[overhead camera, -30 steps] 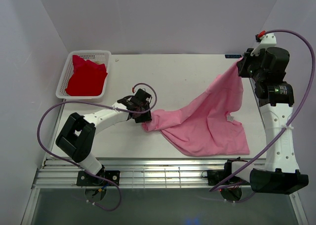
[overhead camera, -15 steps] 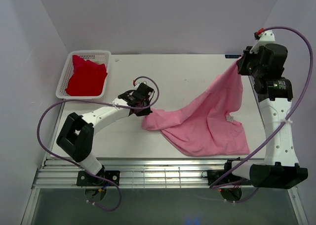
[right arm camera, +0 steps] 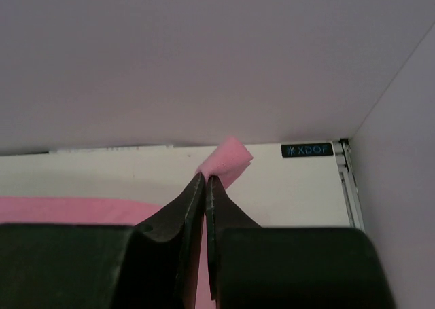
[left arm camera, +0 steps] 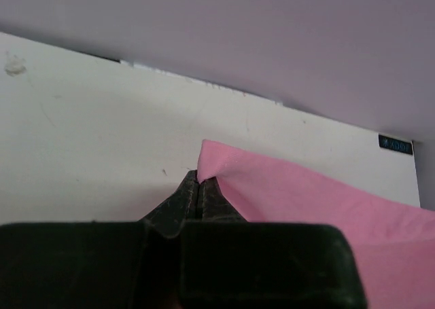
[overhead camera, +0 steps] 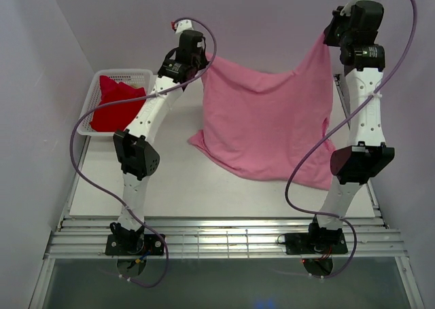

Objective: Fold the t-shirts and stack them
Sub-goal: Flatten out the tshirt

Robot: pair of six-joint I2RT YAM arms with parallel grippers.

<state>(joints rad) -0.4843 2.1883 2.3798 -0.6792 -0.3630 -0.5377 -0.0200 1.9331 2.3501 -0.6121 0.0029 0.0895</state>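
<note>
1. High up at the back left: left claw (overhead camera: pixel 204 59), pressed together and pinching one top corner of the pink t-shirt (overhead camera: pixel 272 119).
2. High up at the back right: right claw (overhead camera: pixel 329 37), pressed together too, pinching the other top corner of the same shirt.
3. Stretched wide between both claws like a sheet on a line, with the bottom edge down on the white surface (overhead camera: pixel 170 180).
4. Low right part of the pink cloth hidden behind the right arm (overhead camera: pixel 360 119). Sleeves hard to pick out in the folds.
5. From the left wrist: just the dark tips closed on a pink corner. Rest of the shirt cut off at the right edge and behind the black claw body.
6. From the right wrist: a small pink tip poking up past the closed tips. Also a pink strip low on the left, cut off by the black body.
7. In the white basket (overhead camera: pixel 122 73) at the back left of the surface: the red t-shirt (overhead camera: pixel 112 115), all bunched up. Partly covered by the left arm (overhead camera: pixel 153 105), so hard to tell its shape.
</note>
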